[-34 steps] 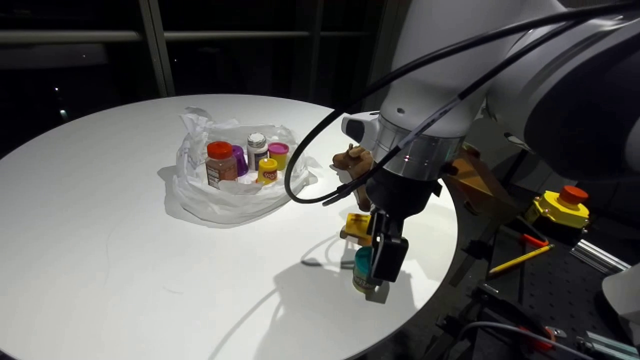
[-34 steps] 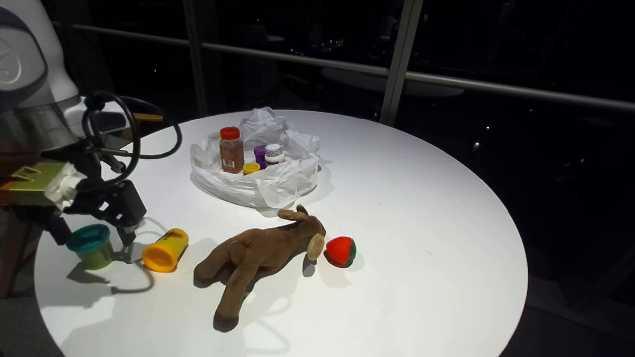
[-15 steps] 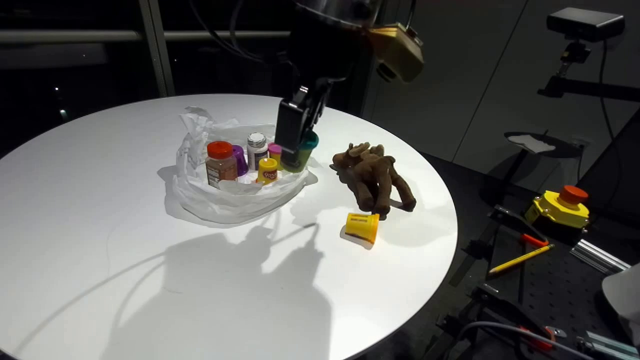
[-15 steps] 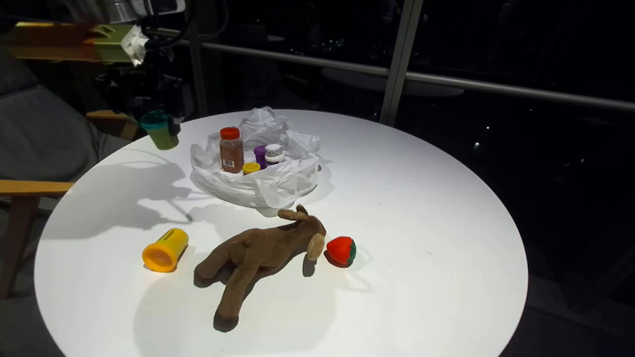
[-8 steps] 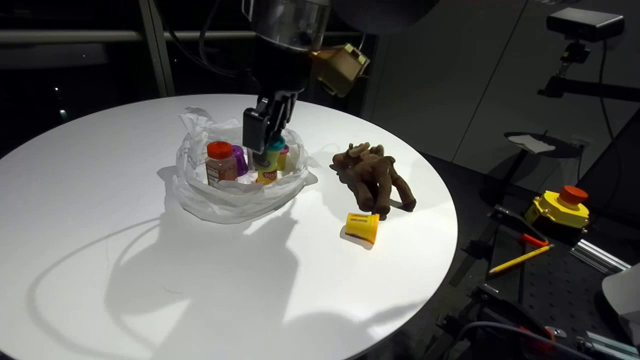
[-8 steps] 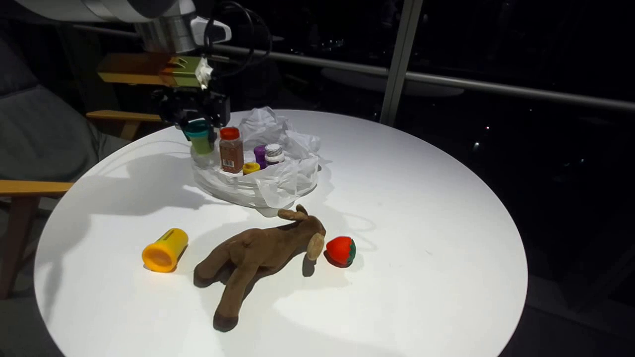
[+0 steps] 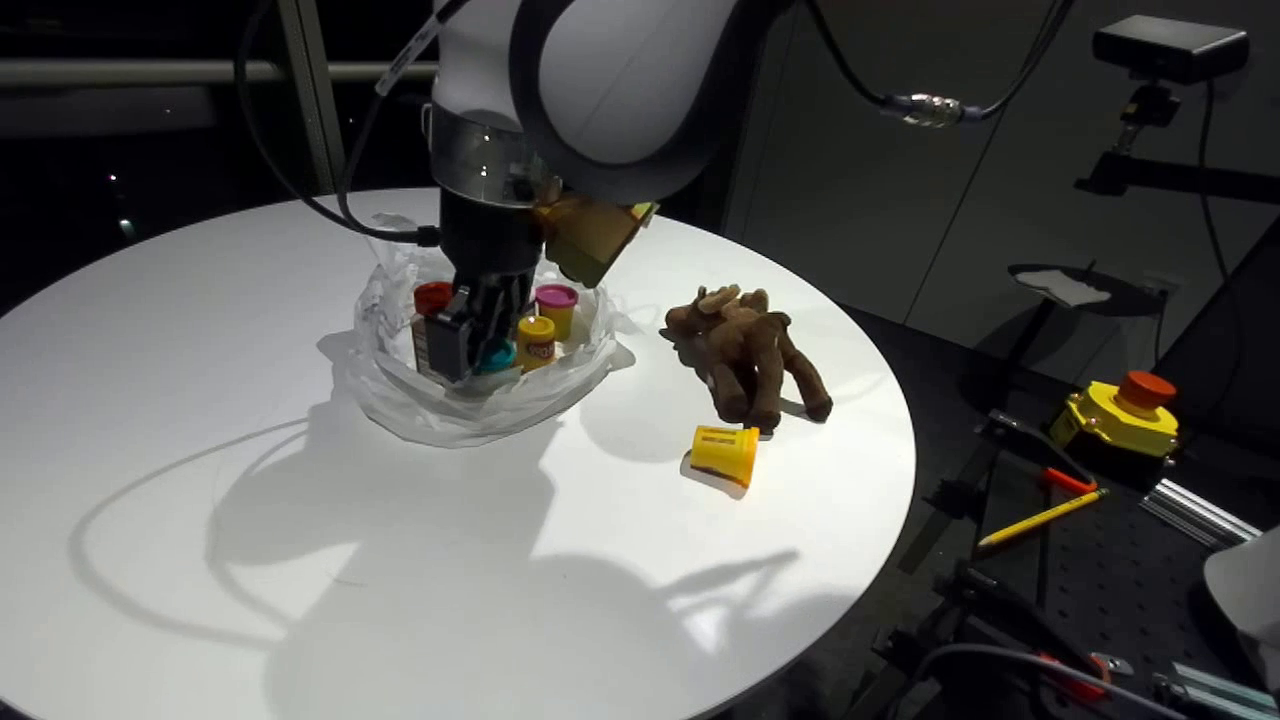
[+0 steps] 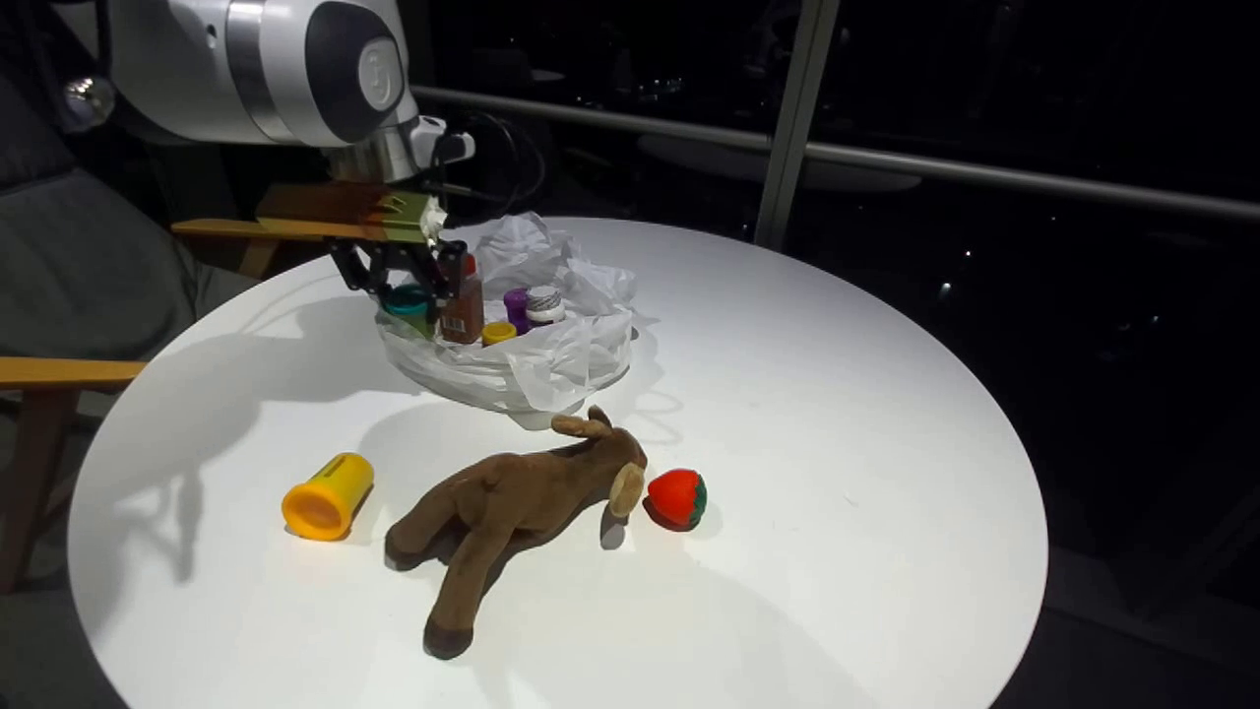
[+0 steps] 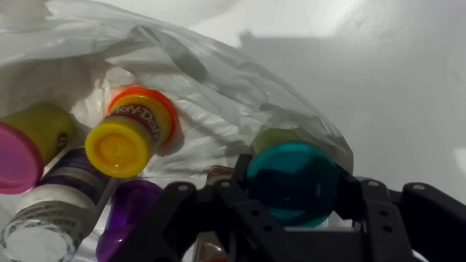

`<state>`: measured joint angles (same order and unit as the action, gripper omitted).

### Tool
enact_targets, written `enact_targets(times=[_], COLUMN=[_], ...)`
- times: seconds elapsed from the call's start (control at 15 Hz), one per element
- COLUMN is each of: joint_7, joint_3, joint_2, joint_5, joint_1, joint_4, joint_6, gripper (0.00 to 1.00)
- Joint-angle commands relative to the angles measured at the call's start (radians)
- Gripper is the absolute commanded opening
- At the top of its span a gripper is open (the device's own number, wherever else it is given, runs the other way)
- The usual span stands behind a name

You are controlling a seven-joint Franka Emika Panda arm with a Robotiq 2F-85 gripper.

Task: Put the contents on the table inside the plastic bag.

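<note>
A gripper (image 9: 293, 180) clasps a teal-lidded green tub (image 9: 293, 163) between its two fingers (image 9: 240, 170), inside a crumpled, translucent plastic bag (image 8: 551, 369), near the bag's edge.

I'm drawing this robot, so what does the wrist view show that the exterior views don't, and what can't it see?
Only the wrist view clearly shows the white bottle's striped label. Only the exterior views show the brown plush toy and the yellow tub on its side. All share the plastic bag, a yellow-topped tub in it, and the teal-lidded tub between the fingers.
</note>
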<state>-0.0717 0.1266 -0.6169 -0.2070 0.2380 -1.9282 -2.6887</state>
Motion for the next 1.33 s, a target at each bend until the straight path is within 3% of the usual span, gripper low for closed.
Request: enact_targets(times=[0.0, 0.33, 0.87, 0.93, 1.0, 1.07, 1.27], joint_7=[0.008, -0.016, -0.018, -0.014, -0.015, -0.015, -0.037], joint_3=[-0.038, -0.1, -0.13, -0.123, -0.121, -0.118, -0.121], joint_2=[-0.052, -0.072, -0.088, -0.088, -0.085, -0.078, -0.033], joint_5=[-0.004, -0.043, -0.07, -0.063, -0.062, -0.061, -0.061], joint_1=[0.034, 0.08, 0.109, 0.104, 0.103, 0.102, 0.109], joint_4=[0.078, 0.116, 0.147, 0.149, 0.15, 0.15, 0.137], joint_6=[0.013, 0.019, 0.08, 0.093, 0.102, 0.109, 0.093], gripper=[0.19, 0.19, 0.19, 0.4, 0.68, 0.69, 0.91])
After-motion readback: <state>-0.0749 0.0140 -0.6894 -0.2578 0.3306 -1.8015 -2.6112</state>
